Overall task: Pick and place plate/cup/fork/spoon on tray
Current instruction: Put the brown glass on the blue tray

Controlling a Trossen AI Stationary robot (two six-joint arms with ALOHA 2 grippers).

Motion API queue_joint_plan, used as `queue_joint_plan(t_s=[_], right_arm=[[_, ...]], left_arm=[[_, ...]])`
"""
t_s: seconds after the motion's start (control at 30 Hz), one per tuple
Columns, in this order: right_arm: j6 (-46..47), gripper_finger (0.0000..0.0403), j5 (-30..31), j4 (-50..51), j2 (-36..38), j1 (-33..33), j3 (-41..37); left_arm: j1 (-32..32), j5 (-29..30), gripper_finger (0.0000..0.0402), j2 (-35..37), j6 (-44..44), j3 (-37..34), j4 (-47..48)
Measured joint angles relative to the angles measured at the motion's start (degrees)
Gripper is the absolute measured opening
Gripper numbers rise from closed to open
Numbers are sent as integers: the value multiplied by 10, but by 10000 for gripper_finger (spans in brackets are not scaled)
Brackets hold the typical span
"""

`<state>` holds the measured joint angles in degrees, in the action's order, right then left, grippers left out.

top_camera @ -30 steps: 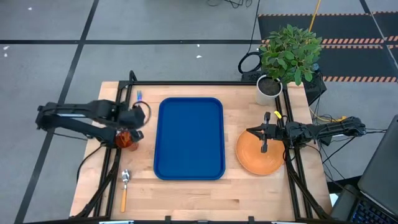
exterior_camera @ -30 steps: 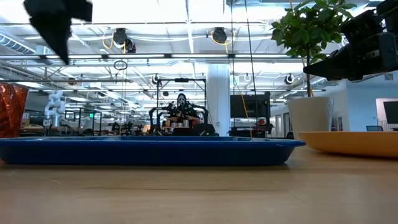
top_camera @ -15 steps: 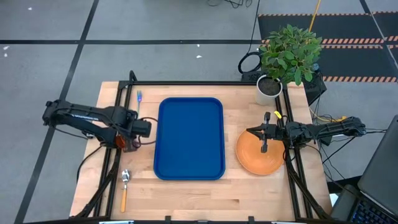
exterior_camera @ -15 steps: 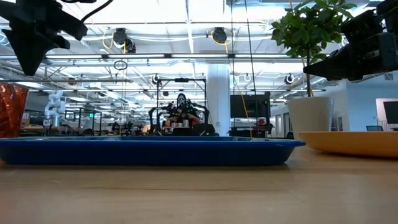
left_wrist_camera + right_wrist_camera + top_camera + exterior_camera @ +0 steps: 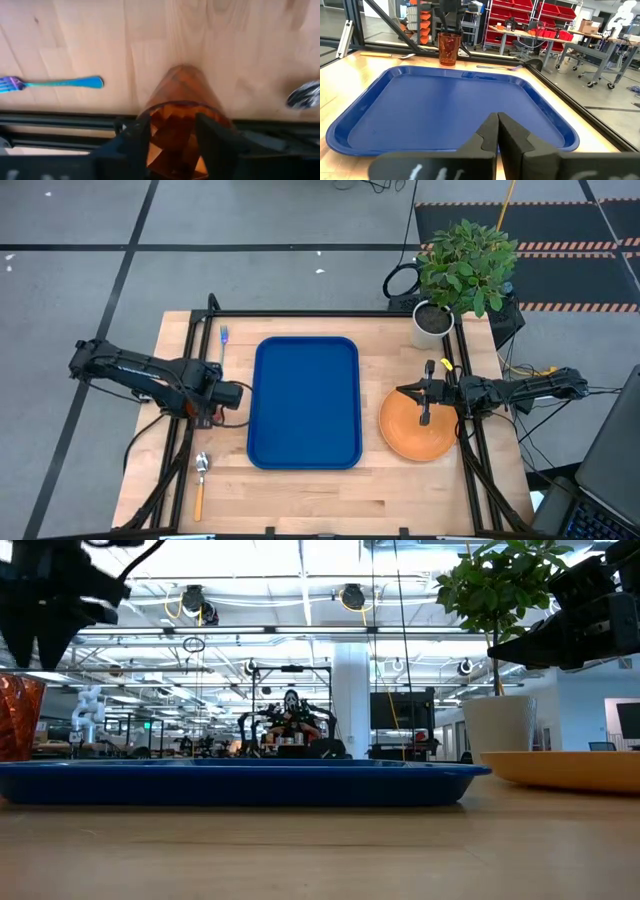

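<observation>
Centrally, the tray (image 5: 304, 402) lies bare, ready for loading. Right of it, the plate (image 5: 418, 427) sits beneath the right gripper (image 5: 423, 408), fingers pressed together. Left, the left gripper (image 5: 171, 134) hovers just above the cup (image 5: 181, 110) with partly open fingers, poised to grasp.
</observation>
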<state>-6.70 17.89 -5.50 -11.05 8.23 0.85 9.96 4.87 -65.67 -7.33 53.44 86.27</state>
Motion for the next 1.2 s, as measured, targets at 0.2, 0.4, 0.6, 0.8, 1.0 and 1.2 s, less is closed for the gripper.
queue_joint_plan(t_s=[0.2, 0.4, 0.6, 0.8, 1.0, 1.2], right_arm=[[0, 0, 0, 0, 0, 0, 0], [0, 0, 0, 0, 0, 0, 0], [0, 0, 0, 0, 0, 0, 0], [0, 0, 0, 0, 0, 0, 0], [0, 0, 0, -1, 0, 0, 0], [0, 0, 0, -3, 0, 0, 0]], left_arm=[[3, 19, 229, -1, -6, -28, -12], [3, 41, 231, 0, -40, -29, -13], [2, 4, 201, 0, -81, -67, -49], [3, -3, 155, 0, -99, -93, -71], [2, 15, 82, 0, -154, -91, -68], [-1, -24, 16, 2, -173, -86, -62]])
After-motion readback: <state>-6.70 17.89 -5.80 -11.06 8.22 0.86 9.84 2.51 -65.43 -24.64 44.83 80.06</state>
